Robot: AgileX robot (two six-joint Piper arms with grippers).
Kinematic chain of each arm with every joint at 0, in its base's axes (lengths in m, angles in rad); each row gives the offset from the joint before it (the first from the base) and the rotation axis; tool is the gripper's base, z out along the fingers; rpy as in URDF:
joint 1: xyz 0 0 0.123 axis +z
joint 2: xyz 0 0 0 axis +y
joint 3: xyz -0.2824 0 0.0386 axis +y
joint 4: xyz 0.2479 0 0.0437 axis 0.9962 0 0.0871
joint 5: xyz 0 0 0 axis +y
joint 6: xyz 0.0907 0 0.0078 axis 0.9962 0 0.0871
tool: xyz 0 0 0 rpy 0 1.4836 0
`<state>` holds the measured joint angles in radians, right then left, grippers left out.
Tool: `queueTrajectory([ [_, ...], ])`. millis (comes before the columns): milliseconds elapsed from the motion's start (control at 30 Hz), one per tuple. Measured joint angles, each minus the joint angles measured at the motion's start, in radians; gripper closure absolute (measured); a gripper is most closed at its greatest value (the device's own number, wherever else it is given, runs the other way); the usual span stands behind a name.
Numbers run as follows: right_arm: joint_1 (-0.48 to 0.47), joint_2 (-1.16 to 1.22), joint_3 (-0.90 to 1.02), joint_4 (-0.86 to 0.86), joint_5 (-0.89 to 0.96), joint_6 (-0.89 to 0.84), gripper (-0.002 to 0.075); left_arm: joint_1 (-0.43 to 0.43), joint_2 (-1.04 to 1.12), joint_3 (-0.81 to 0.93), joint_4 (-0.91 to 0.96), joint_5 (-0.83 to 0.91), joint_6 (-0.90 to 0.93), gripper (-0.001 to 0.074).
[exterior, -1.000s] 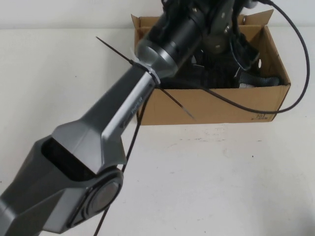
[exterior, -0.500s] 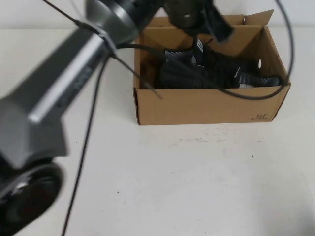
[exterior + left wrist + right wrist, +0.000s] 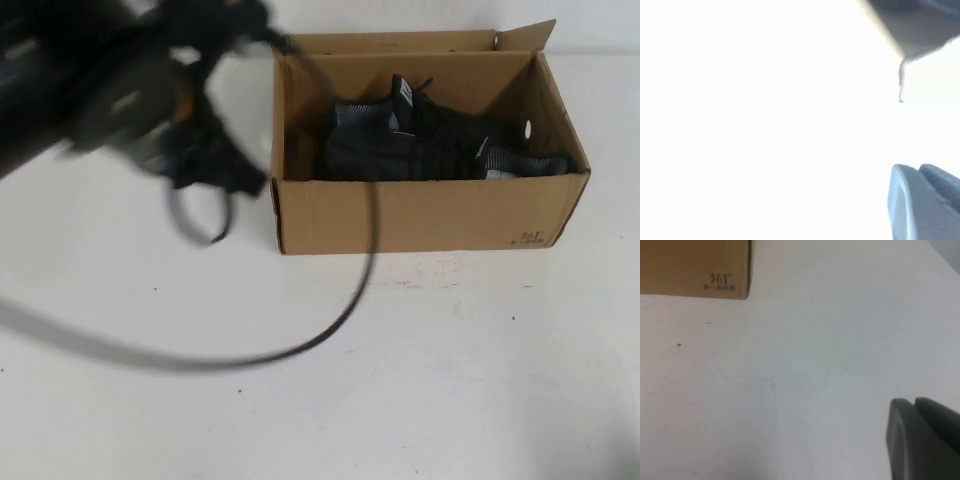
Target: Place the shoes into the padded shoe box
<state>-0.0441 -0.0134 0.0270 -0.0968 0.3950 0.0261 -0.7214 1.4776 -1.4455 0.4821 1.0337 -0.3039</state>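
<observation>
The black knit shoes (image 3: 425,145) lie inside the brown cardboard shoe box (image 3: 420,215) at the back middle of the table, with grey collars showing. The box has upright flaps and a round side hole (image 3: 527,128). My left gripper (image 3: 212,165) is a dark blur just left of the box, above the table and outside it; it holds nothing that I can make out. The left wrist view is washed out white. My right gripper (image 3: 922,440) is out of the high view; it hangs over bare table, near the box's printed corner (image 3: 720,281).
A black cable (image 3: 300,345) from the left arm loops over the table in front of the box. The left arm (image 3: 90,90) fills the upper left corner. The white table (image 3: 450,380) stretches in front of and to the right of the box.
My left arm has swung out of the box and back to the left, uncovering the shoes lying inside. The box has not moved.
</observation>
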Motion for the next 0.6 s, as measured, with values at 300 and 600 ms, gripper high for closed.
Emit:
queueTrajectory([
  [300,0.000,0.000,0.000,0.000,0.000,0.000,0.0735,0.011,-0.353,0.349,-0.019,-0.163,-0.096,0.0737],
  [600,0.000,0.000,0.000,0.000,0.000,0.000,0.0735,0.011,-0.448,0.420,-0.035,-0.134,-0.153,0.0738],
])
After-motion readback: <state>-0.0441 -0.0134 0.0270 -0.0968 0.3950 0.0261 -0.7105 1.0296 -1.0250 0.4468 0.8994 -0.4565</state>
